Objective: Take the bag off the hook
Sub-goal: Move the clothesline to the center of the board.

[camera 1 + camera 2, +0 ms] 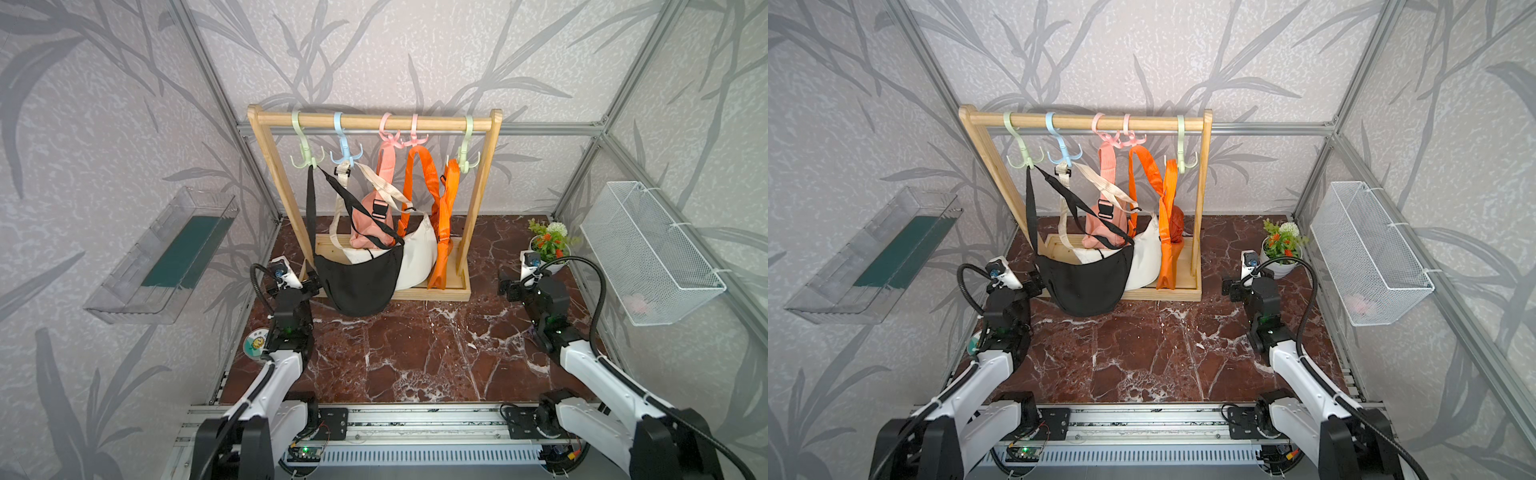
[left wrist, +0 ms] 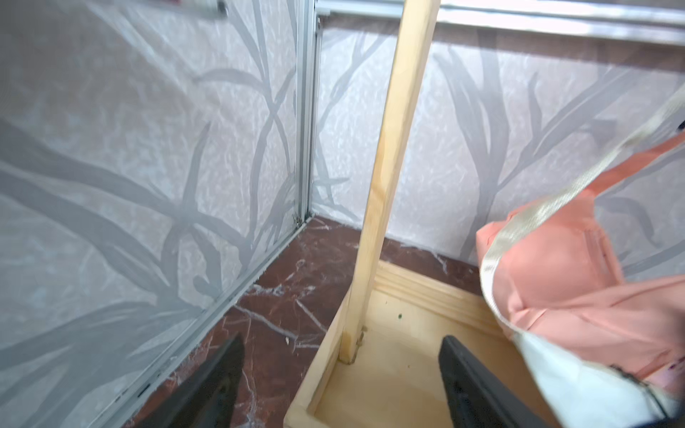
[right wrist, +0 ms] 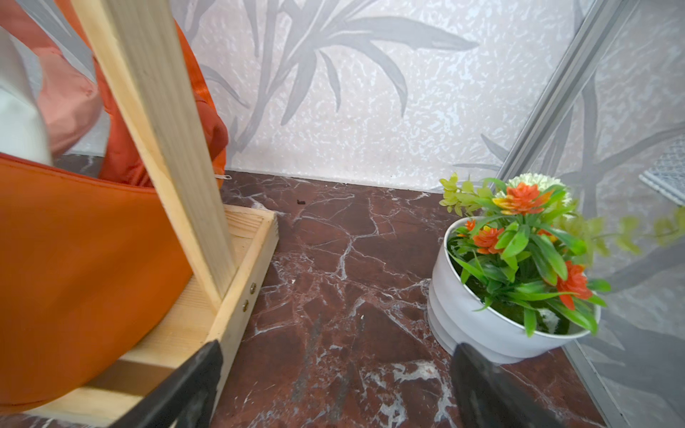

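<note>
We find the black crescent-shaped fabric bag [image 1: 357, 282] hanging by its flat webbing strap [image 1: 310, 208] from the pale green plastic hook [image 1: 306, 156] at the left end of the round wooden rail [image 1: 436, 123]. Its body sags in front of the rack's base tray [image 1: 449, 291].

The left fingers [image 2: 218, 381] stand wide apart and empty, close beside the bag, with the square wooden post [image 2: 389, 166] visible between them. The right fingers [image 3: 192, 378] are likewise spread wide and empty above the glossy veined marble worktop [image 3: 333, 259], between the rack and a round white plant pot [image 3: 482, 326].
</note>
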Robot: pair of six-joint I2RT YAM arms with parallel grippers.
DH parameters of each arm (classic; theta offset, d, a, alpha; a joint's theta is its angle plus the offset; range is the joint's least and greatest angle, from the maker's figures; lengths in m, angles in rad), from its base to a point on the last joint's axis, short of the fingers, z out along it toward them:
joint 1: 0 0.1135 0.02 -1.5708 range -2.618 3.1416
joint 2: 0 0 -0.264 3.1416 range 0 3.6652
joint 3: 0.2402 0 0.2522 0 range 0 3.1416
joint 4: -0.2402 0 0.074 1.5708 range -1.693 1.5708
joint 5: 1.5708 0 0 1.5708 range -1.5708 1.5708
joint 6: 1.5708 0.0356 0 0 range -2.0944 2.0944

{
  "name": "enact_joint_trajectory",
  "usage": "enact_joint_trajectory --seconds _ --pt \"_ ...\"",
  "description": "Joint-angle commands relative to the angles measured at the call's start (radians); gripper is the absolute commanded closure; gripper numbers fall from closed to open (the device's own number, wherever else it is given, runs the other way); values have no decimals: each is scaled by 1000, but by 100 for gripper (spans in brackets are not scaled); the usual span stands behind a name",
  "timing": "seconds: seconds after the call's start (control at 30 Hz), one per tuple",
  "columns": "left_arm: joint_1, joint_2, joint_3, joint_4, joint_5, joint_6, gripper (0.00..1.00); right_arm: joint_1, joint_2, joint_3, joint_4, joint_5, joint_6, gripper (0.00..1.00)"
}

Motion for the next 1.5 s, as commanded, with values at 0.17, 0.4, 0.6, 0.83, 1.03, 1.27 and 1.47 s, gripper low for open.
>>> enact_joint_trajectory --seconds 0.17,0.4,0.6,0.83,1.03,1.27,1.47 --pt "-1 -115 264 -553 -107 -121 29 57 -70 207 -381 -123 110 8" --pt "17 48 572 -769 -60 -75 30 153 42 413 -479 -114 118 9" --pt "86 202 782 -865 102 -122 30 186 186 604 -534 -122 168 10" --pt "200 334 985 -932 292 -172 30 190 328 748 -537 -99 205 10" --pt "258 414 1057 -877 481 -198 30 191 426 820 -523 -113 225 10" --pt "272 486 1090 -809 613 -204 31 194 493 874 -512 -84 218 11" --pt "273 536 1107 -751 620 -180 32 194 543 917 -504 -62 200 20"
